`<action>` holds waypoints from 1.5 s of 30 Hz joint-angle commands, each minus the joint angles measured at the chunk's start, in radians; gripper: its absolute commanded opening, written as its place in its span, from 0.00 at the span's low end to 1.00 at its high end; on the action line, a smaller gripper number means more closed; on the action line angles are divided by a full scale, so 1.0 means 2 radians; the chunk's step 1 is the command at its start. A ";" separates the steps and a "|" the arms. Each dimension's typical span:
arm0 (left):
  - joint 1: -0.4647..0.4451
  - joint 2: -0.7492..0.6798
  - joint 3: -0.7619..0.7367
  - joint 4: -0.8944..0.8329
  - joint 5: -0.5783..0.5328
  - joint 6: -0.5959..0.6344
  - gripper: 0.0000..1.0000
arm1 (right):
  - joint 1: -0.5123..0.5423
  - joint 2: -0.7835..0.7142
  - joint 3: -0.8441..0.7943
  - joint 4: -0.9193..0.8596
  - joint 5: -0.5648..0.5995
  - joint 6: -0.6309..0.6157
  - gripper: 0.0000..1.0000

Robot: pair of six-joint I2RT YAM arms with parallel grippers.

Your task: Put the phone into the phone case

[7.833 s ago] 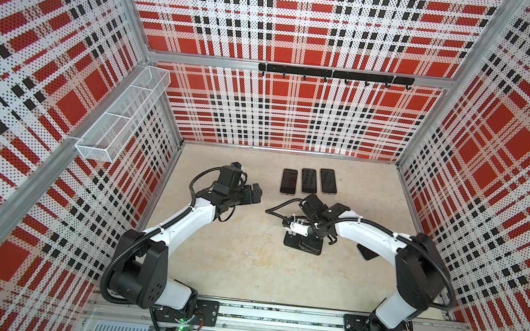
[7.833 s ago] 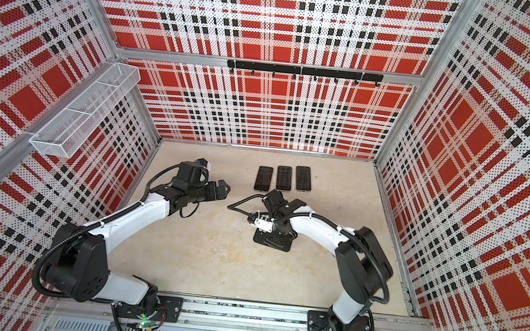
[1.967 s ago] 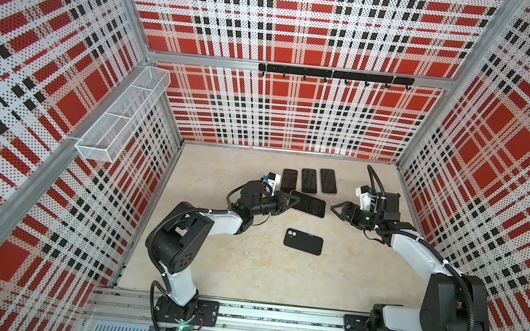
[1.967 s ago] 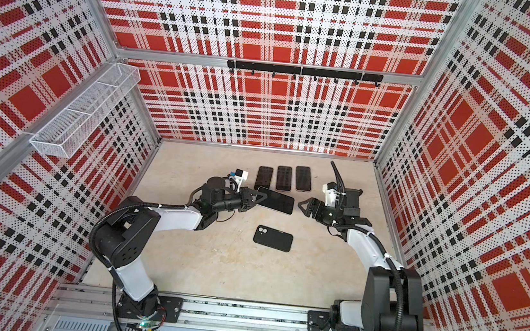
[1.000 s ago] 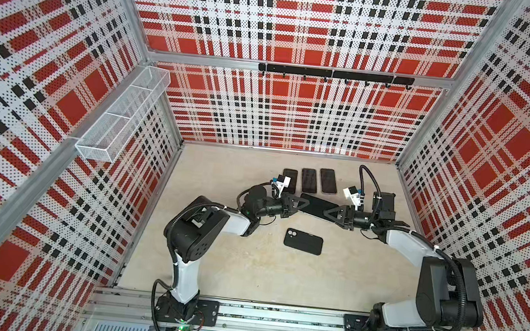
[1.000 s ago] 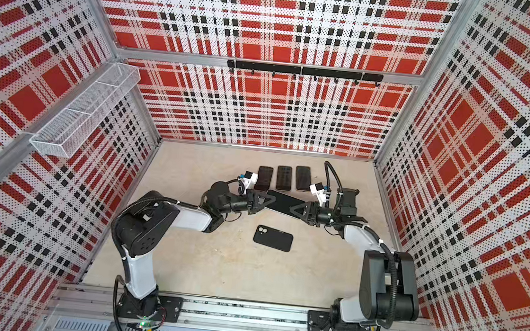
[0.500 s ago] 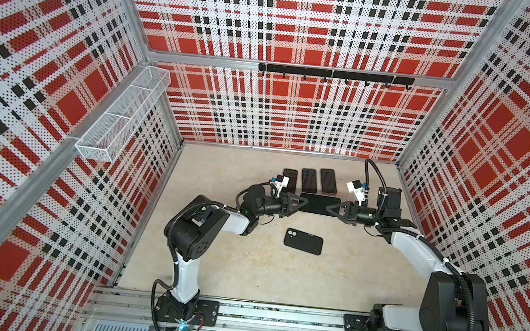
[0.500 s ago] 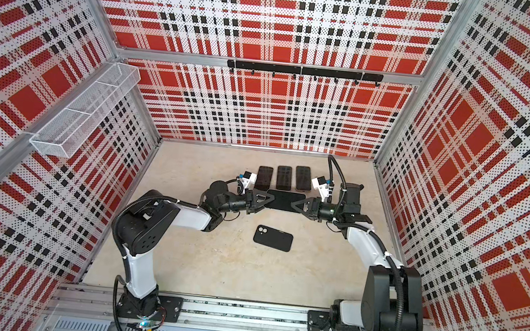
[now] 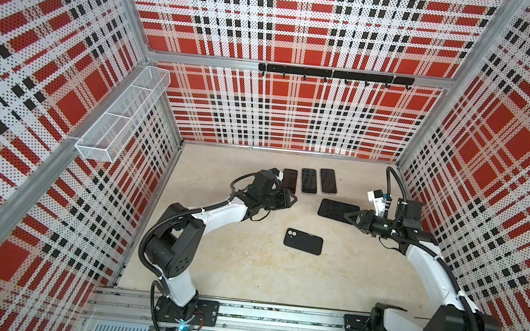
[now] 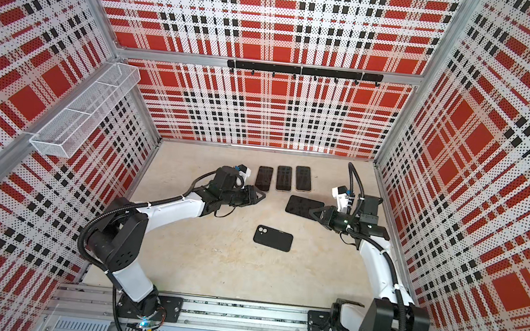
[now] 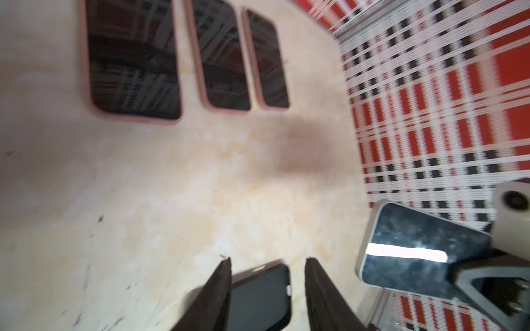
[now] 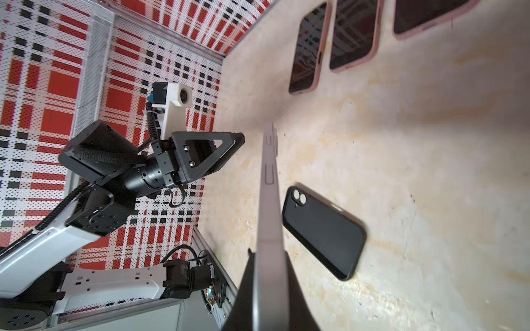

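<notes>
Starting nearest the arm bases: bare beige table (image 9: 245, 271), then the black phone case (image 9: 303, 243) (image 10: 273, 238) lying flat mid-table, open side up, camera cutouts at its left end in both top views. Just beyond and to the right, the right gripper (image 9: 354, 216) (image 10: 317, 216) is clamped on one short end of the phone (image 9: 335, 209) (image 10: 301, 205), screen up, roughly level, apparently clear of the table. The right wrist view shows the phone (image 12: 269, 200) edge-on between the fingers (image 12: 243, 301). Phone and case are apart, not touching. At similar depth, left of the phone and off it, the left gripper (image 9: 292, 200) (image 10: 260, 196) has its jaws parted and holds nothing. The left wrist view shows its fingers (image 11: 215, 301) spread, with the case (image 11: 259, 298) visible on the table through the gap. Farther back sit three cased phones (image 9: 309, 181) in a row, screens up, pinkish rims. Farthest: wire basket (image 9: 121, 117) on the left wall, hook rail (image 9: 335, 74) on the back wall.
</notes>
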 commanded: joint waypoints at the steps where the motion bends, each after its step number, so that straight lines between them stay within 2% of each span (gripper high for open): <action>1: -0.023 0.017 -0.009 -0.096 -0.072 0.020 0.45 | 0.000 -0.009 -0.009 -0.024 0.000 -0.017 0.00; 9: -0.062 0.056 -0.006 -0.108 -0.088 0.002 0.42 | 0.000 0.014 -0.025 -0.020 -0.006 -0.027 0.00; 19: -0.072 0.075 -0.009 -0.116 -0.084 -0.003 0.18 | 0.004 0.019 -0.045 -0.006 -0.007 -0.017 0.00; 24: -0.069 0.067 -0.024 -0.115 -0.089 -0.013 0.10 | 0.035 0.029 -0.058 0.034 -0.014 0.003 0.00; 28: -0.056 0.040 -0.056 -0.108 -0.095 -0.026 0.07 | 0.064 0.055 -0.059 0.062 -0.005 0.018 0.00; 31: -0.047 0.019 -0.078 -0.089 -0.095 -0.033 0.06 | 0.078 0.080 -0.062 0.085 -0.005 0.021 0.00; 38: -0.048 0.029 -0.058 -0.082 -0.090 -0.022 0.10 | 0.086 0.135 -0.045 0.084 -0.018 -0.001 0.00; 45: -0.047 0.034 -0.044 -0.070 -0.079 -0.016 0.30 | 0.088 0.210 -0.013 0.037 -0.025 -0.061 0.00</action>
